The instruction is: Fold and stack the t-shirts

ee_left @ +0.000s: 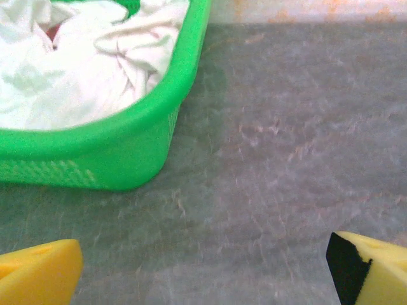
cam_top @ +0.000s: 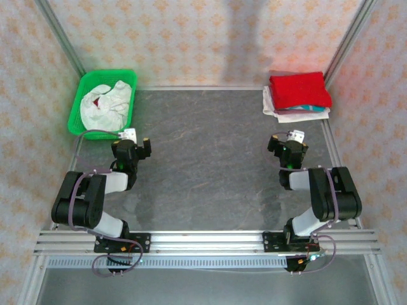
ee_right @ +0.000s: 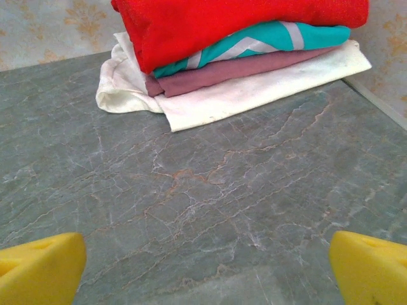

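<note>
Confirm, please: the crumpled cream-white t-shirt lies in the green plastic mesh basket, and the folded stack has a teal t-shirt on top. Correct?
No: the folded red cloth t-shirt tops the stack, the teal-striped t-shirt beneath it, as the right wrist view shows. The crumpled cream-white t-shirt does lie in the green plastic mesh basket.

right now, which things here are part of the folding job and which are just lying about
Job: crumpled white t-shirt; folded stack, red t-shirt on top.
Not the job: green basket; table.
</note>
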